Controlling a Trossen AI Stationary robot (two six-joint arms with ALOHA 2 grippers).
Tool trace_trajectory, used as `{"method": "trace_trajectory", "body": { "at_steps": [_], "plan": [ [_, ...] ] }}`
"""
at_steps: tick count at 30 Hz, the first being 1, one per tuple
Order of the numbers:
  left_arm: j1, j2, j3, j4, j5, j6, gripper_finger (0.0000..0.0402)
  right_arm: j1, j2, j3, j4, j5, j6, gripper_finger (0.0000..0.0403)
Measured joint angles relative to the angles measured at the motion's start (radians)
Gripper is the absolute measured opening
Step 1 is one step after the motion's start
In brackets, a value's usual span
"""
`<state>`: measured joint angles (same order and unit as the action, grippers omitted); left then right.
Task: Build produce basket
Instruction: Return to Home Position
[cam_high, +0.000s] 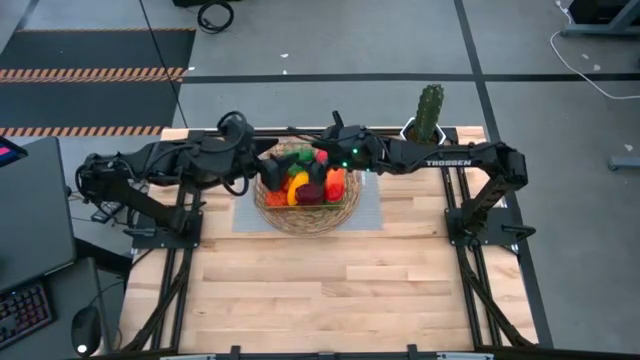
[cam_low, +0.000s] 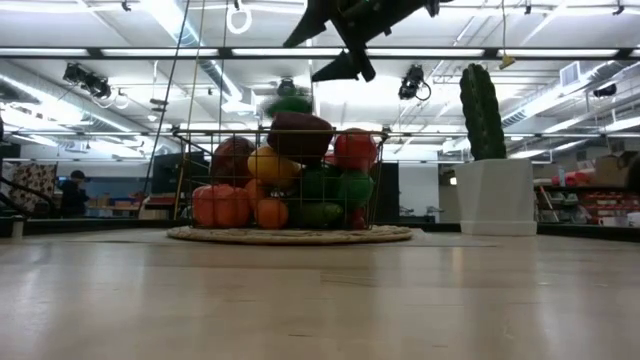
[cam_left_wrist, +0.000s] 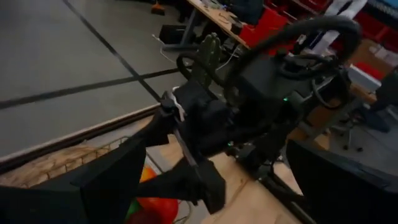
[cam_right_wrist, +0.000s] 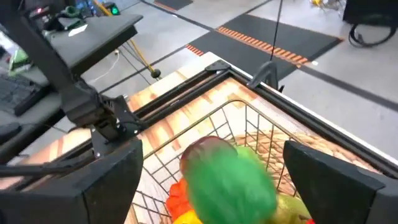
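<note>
Your right gripper (cam_right_wrist: 212, 152) hangs over the basket (cam_high: 272, 210) with its fingers spread wide, pinching nothing. Between and below them the right wrist view shows a green round piece (cam_right_wrist: 231, 182), blurred and touching neither finger. Only the low view shows its height: just above the dark fruit (cam_low: 300, 135) that tops the pile, though you cannot tell whether the two touch. Your left gripper (cam_left_wrist: 216, 149) is likewise spread and empty, by the basket's left rim in the high view. Its wrist view looks onto the right arm's wrist, with the cactus (cam_left_wrist: 208, 53) behind.

White lettering on the right arm (cam_high: 447, 163) reads TROSSEN, legible only from above.

The produce (cam_high: 305, 185) is heaped in the one basket, which sits on a grey mat (cam_high: 370, 212) at the far middle of the table (cam_high: 330, 300). The low view gives you one yellow piece (cam_low: 272, 165). The other pieces overlap too much to count. One cactus stands in one white pot (cam_low: 495, 195) to the basket's right.
</note>
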<state>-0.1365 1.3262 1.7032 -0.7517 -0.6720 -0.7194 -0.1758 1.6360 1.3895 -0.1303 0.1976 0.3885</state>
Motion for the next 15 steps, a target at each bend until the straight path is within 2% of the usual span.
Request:
{"method": "trace_trajectory", "body": {
  "at_steps": [6,15],
  "plan": [
    [-0.020,0.008,0.000,0.002,0.000,-0.107,0.0396,-0.036,0.000,0.000,-0.014,-0.035,0.037,0.0396],
    [-0.024,0.021,-0.001,-0.035,0.005,-0.099,0.0396,-0.038,-0.006,0.000,-0.065,-0.090,0.001,0.0399]
  ]
}}
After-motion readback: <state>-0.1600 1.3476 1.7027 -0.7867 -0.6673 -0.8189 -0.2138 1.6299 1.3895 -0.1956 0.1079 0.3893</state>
